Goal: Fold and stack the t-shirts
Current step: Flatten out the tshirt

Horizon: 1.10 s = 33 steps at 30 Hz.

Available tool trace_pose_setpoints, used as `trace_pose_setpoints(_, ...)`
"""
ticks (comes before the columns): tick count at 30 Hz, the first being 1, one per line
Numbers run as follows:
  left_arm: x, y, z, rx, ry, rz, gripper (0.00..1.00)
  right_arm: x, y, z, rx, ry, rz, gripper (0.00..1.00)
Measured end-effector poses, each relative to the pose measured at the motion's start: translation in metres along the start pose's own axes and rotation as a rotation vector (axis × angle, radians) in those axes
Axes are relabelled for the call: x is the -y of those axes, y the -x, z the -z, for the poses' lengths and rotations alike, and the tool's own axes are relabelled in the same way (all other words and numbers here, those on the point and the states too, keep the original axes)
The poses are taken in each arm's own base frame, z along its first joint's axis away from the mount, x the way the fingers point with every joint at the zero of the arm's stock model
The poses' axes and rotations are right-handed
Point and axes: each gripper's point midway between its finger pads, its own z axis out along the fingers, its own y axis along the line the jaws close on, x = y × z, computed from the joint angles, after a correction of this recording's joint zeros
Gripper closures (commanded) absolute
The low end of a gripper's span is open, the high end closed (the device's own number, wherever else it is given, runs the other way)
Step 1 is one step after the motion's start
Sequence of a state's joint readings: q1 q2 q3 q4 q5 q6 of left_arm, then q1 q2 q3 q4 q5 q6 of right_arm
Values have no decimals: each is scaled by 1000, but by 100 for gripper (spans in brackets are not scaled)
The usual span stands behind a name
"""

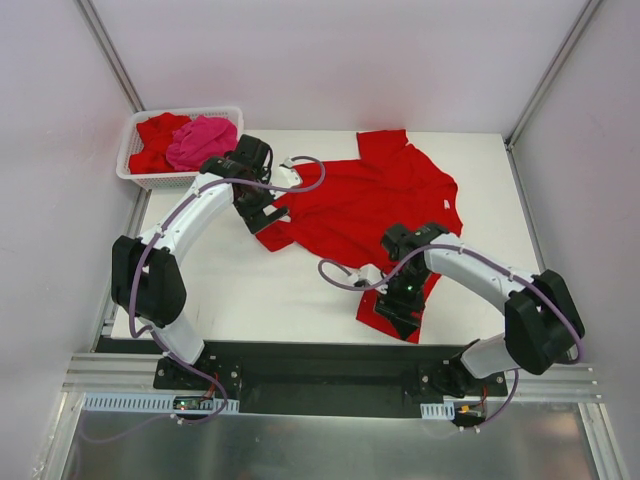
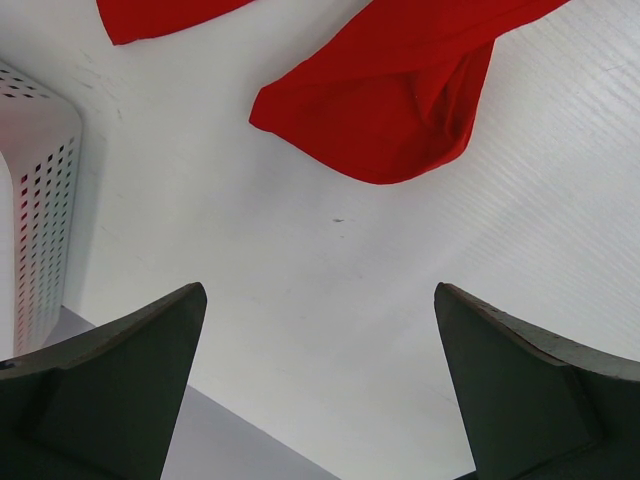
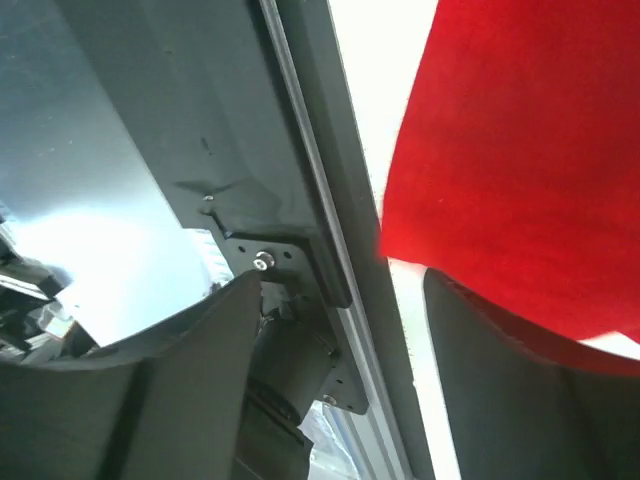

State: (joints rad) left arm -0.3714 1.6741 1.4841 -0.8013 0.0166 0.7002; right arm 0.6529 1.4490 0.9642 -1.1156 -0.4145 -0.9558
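red t-shirt (image 1: 370, 200) lies spread on white surface (image 1: 250, 290), mid-frame; right jaws parted at near sleeve, lower centre, nothing between. left jaws wide apart, empty, beside hem, centre left. upper left: basket (image 1: 135, 178) holds pink t-shirt (image 1: 200, 140), second red t-shirt (image 1: 155, 135).

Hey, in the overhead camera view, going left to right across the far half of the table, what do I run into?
White basket → red t-shirt inside it → pink t-shirt inside it → left end effector → spread red t-shirt.
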Motion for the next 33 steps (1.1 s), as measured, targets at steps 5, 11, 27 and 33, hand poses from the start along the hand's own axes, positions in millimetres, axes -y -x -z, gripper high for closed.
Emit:
trace_pose_setpoints(5, 0, 0, 0, 0, 0, -1, 1, 30, 0, 11, 75, -90, -61, 24)
trace_pose_setpoints(11, 0, 0, 0, 0, 0, -1, 1, 110, -2, 31, 99, -396, -180, 25)
trace_pose_setpoints(27, -2, -4, -4, -26, 8, -6, 1, 296, -19, 147, 175, -971, -540, 34)
trace_pose_setpoints(33, -4, -2, -14, -43, -1, -7, 1, 308, -33, 134, 153, -899, -598, 34)
